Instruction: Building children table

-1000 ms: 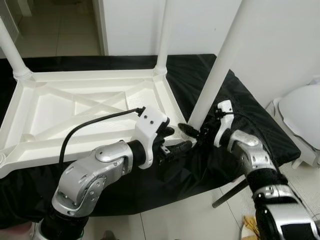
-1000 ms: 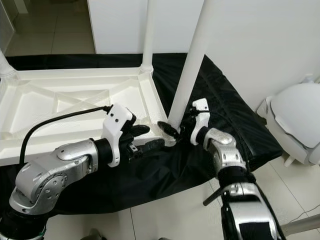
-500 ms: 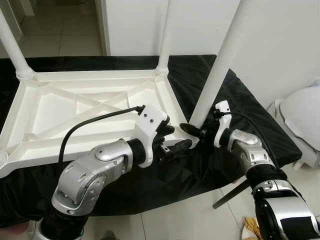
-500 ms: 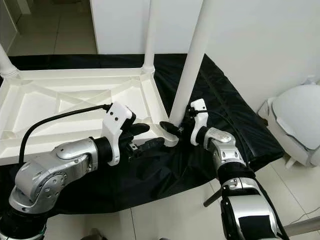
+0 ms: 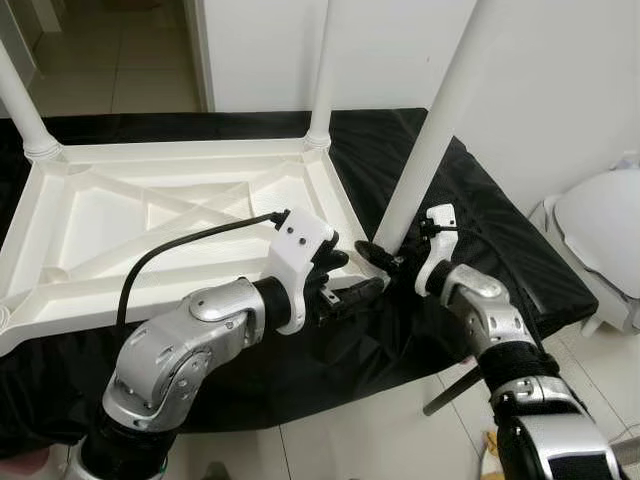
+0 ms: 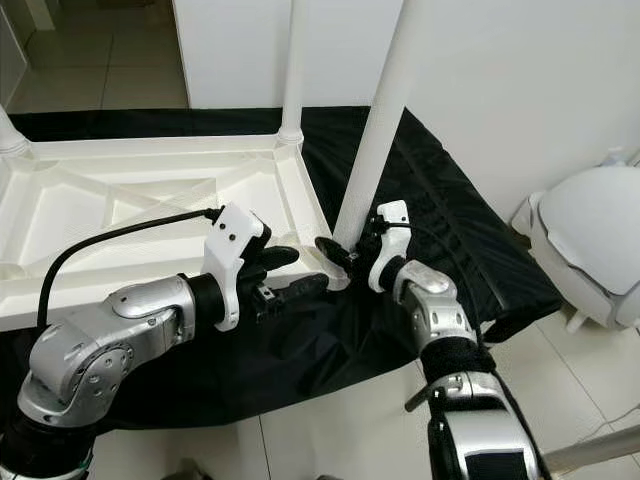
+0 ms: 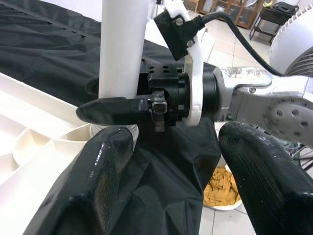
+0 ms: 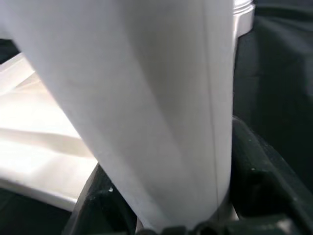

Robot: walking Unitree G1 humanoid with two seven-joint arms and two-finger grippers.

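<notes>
head downward; wrists near leg (image 5: 430,150)

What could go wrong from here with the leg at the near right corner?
1. The right gripper clamps the white leg low at its base; the long leg could tilt and bind in the corner of the upturned tabletop.
2. The left gripper, open beside that corner, might get bumped.
3. The tabletop could slide on the black cloth.

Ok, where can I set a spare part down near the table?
Bare black cloth to the right of the near leg, and the tabletop's ribbed underside. The near corner is crowded by the left gripper and right gripper.
</notes>
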